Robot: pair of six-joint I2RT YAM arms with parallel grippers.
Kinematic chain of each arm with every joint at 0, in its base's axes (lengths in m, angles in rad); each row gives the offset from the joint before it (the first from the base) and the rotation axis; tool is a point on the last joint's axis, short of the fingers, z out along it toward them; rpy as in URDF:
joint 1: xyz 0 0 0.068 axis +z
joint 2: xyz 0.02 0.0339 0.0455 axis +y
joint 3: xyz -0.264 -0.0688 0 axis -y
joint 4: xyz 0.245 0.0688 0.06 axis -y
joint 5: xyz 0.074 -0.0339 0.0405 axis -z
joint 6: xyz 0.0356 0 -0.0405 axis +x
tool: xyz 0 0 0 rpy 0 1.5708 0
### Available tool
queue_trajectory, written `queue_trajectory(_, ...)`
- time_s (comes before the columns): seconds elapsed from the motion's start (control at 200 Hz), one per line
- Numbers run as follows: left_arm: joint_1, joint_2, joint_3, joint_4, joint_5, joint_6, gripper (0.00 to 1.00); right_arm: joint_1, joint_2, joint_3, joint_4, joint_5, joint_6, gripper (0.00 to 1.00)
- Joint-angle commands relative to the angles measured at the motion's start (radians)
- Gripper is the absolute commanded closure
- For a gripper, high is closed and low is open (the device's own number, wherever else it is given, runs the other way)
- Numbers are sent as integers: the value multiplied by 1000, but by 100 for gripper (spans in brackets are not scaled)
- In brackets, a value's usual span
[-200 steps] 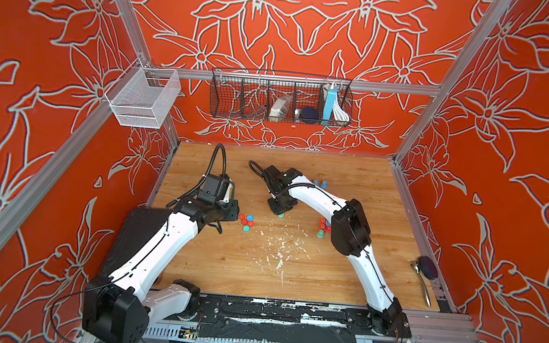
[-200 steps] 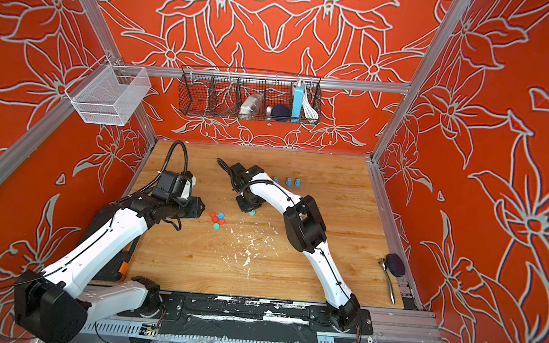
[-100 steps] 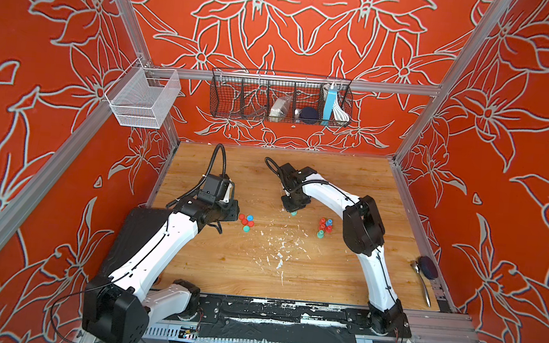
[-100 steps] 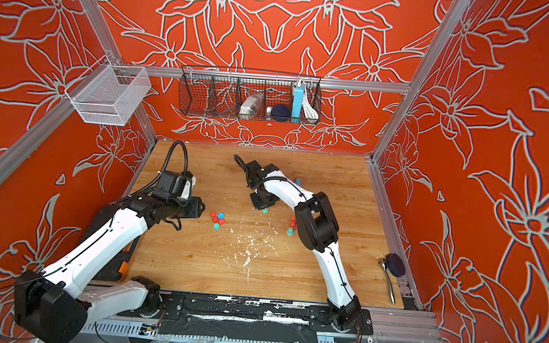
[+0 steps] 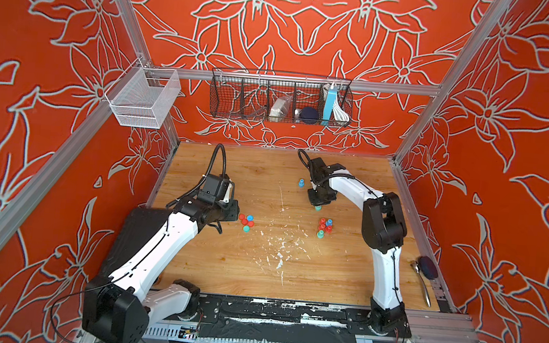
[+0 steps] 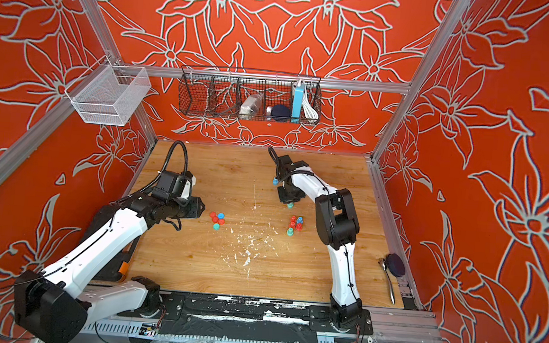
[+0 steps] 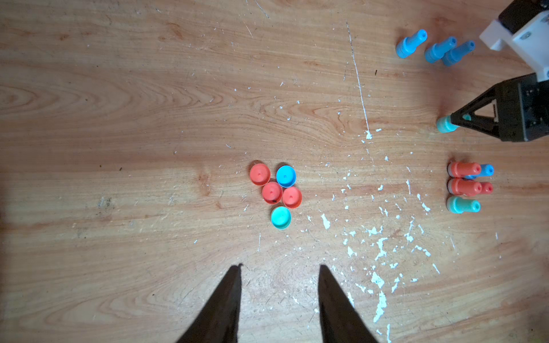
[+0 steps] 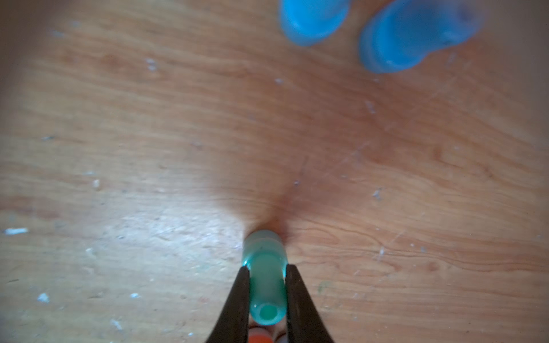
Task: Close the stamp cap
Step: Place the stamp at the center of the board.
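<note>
**Capping cell, read outward from my two pincers.** My right gripper (image 8: 266,267) is clamping the slim handle of the teal stamp (image 8: 265,249), with both jaws pressing its sides. The stamp's wide end is pointing down at the table (image 5: 225,269). I cannot tell whether it is touching the wood, or whether a cap is already sitting on it. My left gripper (image 7: 279,267) is hovering above the wood with its jaws parted and nothing between them.

Just ahead of the left gripper, the loose caps (image 7: 276,190) are lying in a tight cluster: three red, one blue and the teal cap (image 7: 280,217). Most are touching a neighbour. Farther across, well apart from the caps, a group of standing stamps (image 7: 465,187) is waiting near my right gripper. Beyond that, three blue stamps (image 7: 435,47) are standing in a row farther back on the table.

**Hazards, as I am judging them.**
- **Pivoting stamp:** gripping only the narrow handle is leaving the teal stamp free to pivot. Pressing it onto a cap off-centre could tilt it or send the cap skidding away.
- **Crowded caps:** closing my left jaws on one cap in so tight a cluster could shove the others out of place.
- **Nearby stamps:** swinging my right arm low is risking a knock to the standing group just beside it.
</note>
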Motion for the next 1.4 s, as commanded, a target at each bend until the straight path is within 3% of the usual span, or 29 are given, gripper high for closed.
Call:
queue_trajectory(0.0, 7, -16, -3, 1, -9, 13, 57, -60, 48, -55, -27, 41, -11, 92)
queue_trajectory(0.36, 7, -20, 0, -2, -9, 19, 57, -181, 126, 65, -51, 34, -16, 93)
queue_trajectory(0.961, 12, -5, 5, 1, -1, 19, 57, -222, 469, 678, -284, 11, -33, 92)
queue_trajectory(1.396, 17, -1, 6, 0, 1, 20, 57, -222, 490, 740, -283, 5, -22, 90)
